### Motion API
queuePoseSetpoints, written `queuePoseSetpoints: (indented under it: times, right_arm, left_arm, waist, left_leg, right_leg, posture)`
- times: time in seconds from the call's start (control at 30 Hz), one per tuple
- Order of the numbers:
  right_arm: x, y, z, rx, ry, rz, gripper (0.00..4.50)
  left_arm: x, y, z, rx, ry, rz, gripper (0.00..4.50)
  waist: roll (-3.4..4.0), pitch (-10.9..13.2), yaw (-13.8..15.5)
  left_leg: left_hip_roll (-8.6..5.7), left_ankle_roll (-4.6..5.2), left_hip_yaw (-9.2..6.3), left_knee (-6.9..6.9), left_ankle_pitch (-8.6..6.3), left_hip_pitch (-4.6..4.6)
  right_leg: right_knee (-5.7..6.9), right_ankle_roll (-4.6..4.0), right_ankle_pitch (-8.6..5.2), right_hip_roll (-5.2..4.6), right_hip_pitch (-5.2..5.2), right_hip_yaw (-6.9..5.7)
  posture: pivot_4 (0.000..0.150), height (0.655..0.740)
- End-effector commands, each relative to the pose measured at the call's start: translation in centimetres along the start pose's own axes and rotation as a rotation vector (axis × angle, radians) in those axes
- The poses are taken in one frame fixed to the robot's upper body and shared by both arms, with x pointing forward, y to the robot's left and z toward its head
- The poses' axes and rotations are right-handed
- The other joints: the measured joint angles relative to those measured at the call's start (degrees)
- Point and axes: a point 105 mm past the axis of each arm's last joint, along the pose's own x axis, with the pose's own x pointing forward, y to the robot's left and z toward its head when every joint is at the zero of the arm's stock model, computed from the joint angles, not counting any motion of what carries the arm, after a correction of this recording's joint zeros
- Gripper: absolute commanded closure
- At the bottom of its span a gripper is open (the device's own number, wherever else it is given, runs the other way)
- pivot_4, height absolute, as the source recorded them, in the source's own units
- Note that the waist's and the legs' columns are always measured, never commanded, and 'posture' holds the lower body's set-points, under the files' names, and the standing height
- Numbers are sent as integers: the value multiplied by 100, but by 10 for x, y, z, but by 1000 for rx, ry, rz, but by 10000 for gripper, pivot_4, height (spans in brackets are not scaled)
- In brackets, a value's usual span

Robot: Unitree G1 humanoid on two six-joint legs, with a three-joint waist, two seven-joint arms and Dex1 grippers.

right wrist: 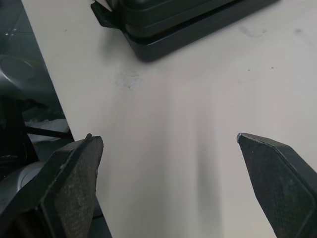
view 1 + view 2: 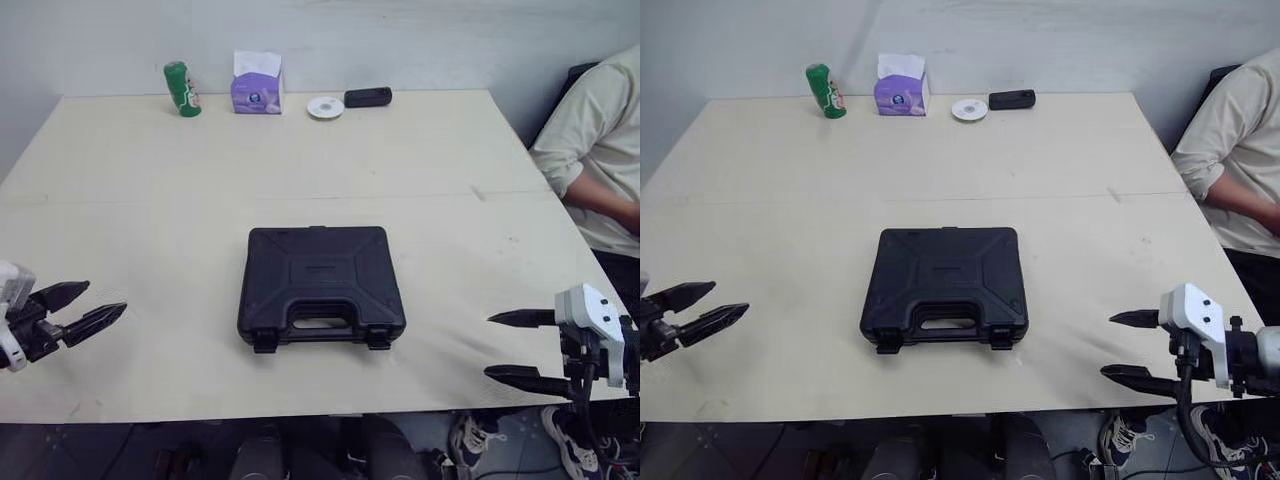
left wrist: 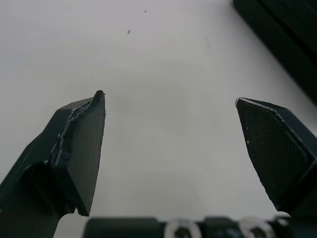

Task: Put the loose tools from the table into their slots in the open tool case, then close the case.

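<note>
The closed tool case [image 2: 320, 280] hides whatever is inside.

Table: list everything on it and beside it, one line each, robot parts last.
table: one, pale beige, spans the view
case: one, black, middle of the table toward the near edge, lid shut, handle toward the robot
can: one, green, far edge, left of the tissue box
tissue box: one, purple, far edge, white tissue sticking up
disc: one, white, far edge, right of the tissue box
oblong object: one, black, far edge, just right of the disc
person: one, beige top, seated at the table's right side
left gripper: one, black fingers apart, over the near left edge, holding nothing
right gripper: one, black fingers apart, over the near right edge, holding nothing
</note>
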Motion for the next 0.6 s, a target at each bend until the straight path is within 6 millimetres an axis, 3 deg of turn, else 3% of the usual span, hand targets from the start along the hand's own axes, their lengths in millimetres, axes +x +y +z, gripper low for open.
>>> queuePoseSetpoints:
  times: [0.03, 0.13, 0.3, 0.37, 0.6]
  right_arm:
    - [9, 10, 9, -31, -36, 50, 0]
    - [24, 19, 14, -36, -68, 100, 8981]
    - [56, 32, 14, -85, -83, 183, 35178]
    - [68, 28, 12, -114, -81, 171, 44697]
    - [96, 28, 8, -195, -70, 195, 44697]
  left_arm:
    - [10, 0, 12, 71, -15, -14, 6111]
    - [31, -2, 20, 116, -20, -62, 18816]
    - [88, -8, 31, 257, -4, -150, 43290]
    - [110, -10, 38, 278, -19, -178, 45000]
    - [187, -16, 59, 209, -62, -209, 45000]
  waist:
    - [0, 0, 12]
    - [0, 0, 35]
    - [-2, -1, 62]
    - [-5, -3, 58]
    - [-17, -4, 33]
  left_leg:
    - [1, -4, 0, 0, 3, 1]
    - [2, -17, 0, 0, 7, 1]
    - [-5, -16, -1, 7, -9, 9]
    - [-7, -14, 1, 7, -7, 7]
    - [-14, -3, 13, 25, 38, -5]
  right_leg:
    - [2, 0, -3, 2, 0, -1]
    - [4, -1, -4, 3, 0, -2]
    - [12, 0, 2, -1, 8, 0]
    - [15, 0, 3, -1, 7, -1]
    - [24, 9, 7, 2, 2, -9]
  posture:
    - [1500, 7252]
    - [1500, 7252]
    - [1500, 7252]
    - [1500, 7252]
    - [1500, 7252]
